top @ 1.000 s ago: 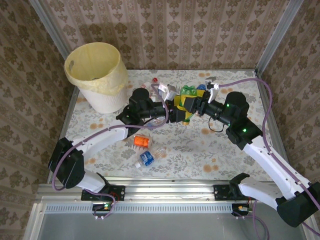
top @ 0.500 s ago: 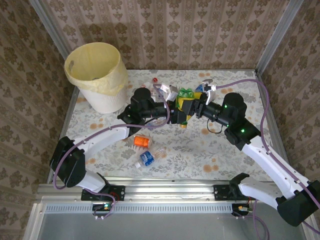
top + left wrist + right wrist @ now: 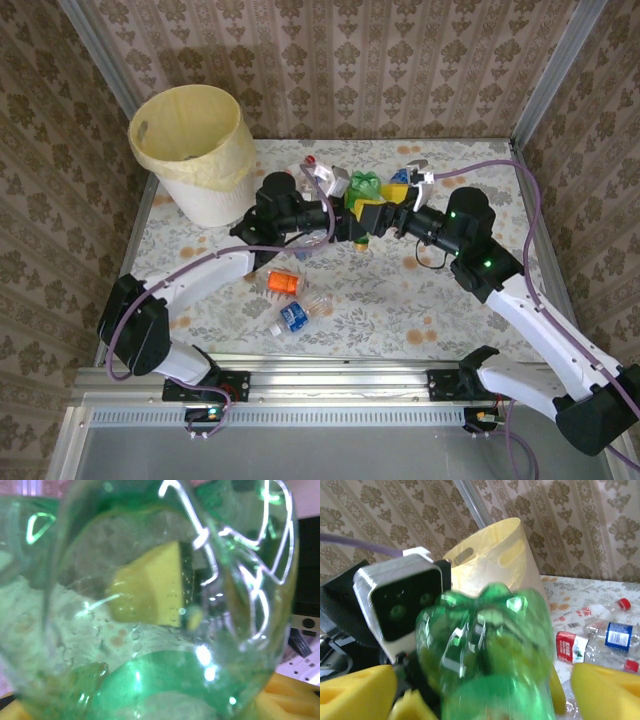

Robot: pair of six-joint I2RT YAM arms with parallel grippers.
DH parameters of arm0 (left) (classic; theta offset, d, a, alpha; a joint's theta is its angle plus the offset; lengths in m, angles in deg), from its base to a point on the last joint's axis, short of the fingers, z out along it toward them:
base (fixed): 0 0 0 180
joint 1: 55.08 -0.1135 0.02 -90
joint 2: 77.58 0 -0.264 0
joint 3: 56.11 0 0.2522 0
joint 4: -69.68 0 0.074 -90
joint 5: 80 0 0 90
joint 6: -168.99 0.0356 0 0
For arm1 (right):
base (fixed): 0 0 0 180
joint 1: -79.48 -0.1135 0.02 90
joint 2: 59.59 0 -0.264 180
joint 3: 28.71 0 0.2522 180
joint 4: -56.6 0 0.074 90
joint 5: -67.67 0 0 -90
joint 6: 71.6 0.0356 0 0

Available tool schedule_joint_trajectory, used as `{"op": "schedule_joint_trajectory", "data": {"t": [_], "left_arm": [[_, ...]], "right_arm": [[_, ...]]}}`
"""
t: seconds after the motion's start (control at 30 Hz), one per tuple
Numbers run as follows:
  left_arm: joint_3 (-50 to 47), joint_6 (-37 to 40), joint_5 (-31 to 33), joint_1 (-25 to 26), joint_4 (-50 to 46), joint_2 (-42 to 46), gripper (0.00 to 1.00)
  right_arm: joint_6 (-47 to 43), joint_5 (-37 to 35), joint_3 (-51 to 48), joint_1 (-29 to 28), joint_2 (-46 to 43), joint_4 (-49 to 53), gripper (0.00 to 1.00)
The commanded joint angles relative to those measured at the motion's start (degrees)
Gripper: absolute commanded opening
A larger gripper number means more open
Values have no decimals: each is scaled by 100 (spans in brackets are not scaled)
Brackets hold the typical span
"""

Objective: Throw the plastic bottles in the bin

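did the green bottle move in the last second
Yes. The green bottle has shifted slightly left in the top view, toward the bin.

Beige wallpaper with a brown damask motif covers the far wall and both side walls. Bare aluminium posts rise at the far-left and far-right corners. The table top is pale, printed with faded grey-green flowers and orange spots. An aluminium rail runs along its near edge, with a plain grey panel nearer still. The light is soft and even, without hard shadows.
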Motion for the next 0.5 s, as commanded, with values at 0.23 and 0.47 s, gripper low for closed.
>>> {"op": "schedule_joint_trajectory", "data": {"t": [0.23,0.47], "left_arm": [[-101,825,971,-869,-1077,1099,47],[157,1300,1518,-1526,-1881,1649,47]], "right_arm": [[-417,-334,-279,-35,-506,704,100],[-521,-483,-544,-36,-740,1019,100]]}}
